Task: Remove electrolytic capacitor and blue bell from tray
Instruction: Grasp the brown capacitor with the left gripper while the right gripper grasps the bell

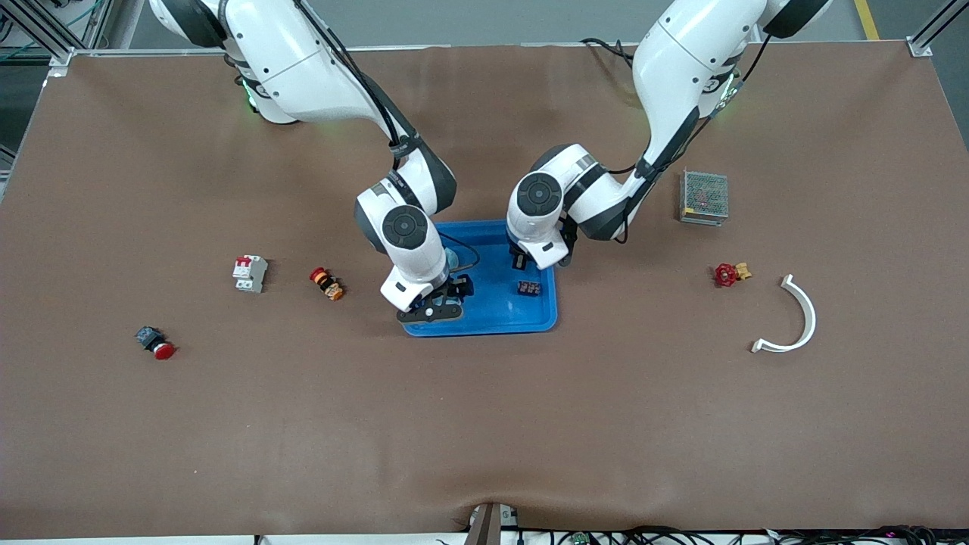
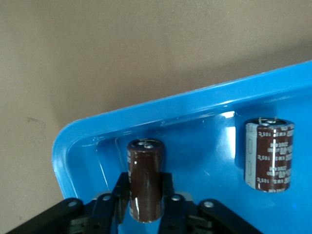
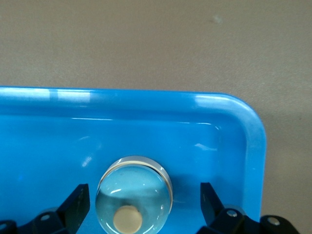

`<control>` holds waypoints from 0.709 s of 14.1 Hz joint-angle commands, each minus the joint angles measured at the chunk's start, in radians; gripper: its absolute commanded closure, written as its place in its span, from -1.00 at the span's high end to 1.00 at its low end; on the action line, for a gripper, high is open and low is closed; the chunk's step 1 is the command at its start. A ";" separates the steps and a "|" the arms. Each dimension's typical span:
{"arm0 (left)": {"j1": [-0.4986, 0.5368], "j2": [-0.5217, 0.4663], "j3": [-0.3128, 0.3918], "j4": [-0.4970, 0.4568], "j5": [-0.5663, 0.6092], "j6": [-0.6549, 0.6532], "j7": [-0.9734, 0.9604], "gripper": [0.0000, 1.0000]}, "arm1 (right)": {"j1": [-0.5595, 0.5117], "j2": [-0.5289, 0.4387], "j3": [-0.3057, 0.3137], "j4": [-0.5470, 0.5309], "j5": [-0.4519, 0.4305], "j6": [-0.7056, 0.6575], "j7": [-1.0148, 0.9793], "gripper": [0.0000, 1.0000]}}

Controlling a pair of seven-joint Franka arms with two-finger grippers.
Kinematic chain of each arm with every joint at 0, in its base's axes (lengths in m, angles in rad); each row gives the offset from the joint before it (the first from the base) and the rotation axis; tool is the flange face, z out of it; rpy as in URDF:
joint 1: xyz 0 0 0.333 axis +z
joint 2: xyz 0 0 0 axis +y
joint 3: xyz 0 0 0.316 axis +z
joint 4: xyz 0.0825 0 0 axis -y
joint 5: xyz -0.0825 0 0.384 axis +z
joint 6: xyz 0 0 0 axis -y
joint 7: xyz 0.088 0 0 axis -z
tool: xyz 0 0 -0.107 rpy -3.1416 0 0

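Left gripper (image 2: 145, 204) clamped on capacitor lying on its side in blue tray (image 2: 78, 141), second capacitor (image 2: 269, 155) at three o'clock, right gripper (image 3: 145, 204) spread wide around bell (image 3: 134, 194), partly cropped.

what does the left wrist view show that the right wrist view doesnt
Only the left wrist view: the left pincer shut on a brown capacitor, with a second capacitor lying on its side in the tray.

Only the right wrist view: the right pincer open, its fingers either side of a shiny domed bell, apart from it.

Both: the blue tray and brown table.
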 commanded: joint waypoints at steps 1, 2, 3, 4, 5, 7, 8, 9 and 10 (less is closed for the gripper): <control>-0.002 -0.006 0.003 0.006 0.021 -0.004 -0.022 -1.00 | 0.011 0.024 -0.007 0.025 -0.020 0.013 0.023 1.00; -0.002 -0.011 0.005 0.011 0.024 -0.005 -0.008 -1.00 | 0.011 0.030 -0.007 0.025 -0.020 0.019 0.023 1.00; 0.007 -0.021 0.006 0.023 0.033 -0.025 0.009 -1.00 | 0.013 0.031 -0.007 0.025 -0.020 0.020 0.023 1.00; 0.010 -0.026 0.006 0.055 0.037 -0.065 0.018 -1.00 | 0.019 0.034 -0.007 0.025 -0.020 0.022 0.023 1.00; 0.012 -0.027 0.006 0.101 0.035 -0.115 0.032 -1.00 | 0.019 0.034 -0.007 0.025 -0.020 0.022 0.023 1.00; 0.013 -0.043 0.006 0.176 0.035 -0.198 0.076 -1.00 | 0.019 0.033 -0.007 0.025 -0.020 0.021 0.023 1.00; 0.016 -0.055 0.006 0.198 0.035 -0.221 0.105 -1.00 | 0.019 0.033 -0.007 0.025 -0.020 0.021 0.023 1.00; 0.026 -0.078 0.008 0.209 0.035 -0.238 0.142 -1.00 | 0.019 0.033 -0.007 0.027 -0.020 0.021 0.023 0.84; 0.038 -0.096 0.008 0.211 0.035 -0.250 0.185 -1.00 | 0.019 0.033 -0.007 0.027 -0.018 0.017 0.023 0.39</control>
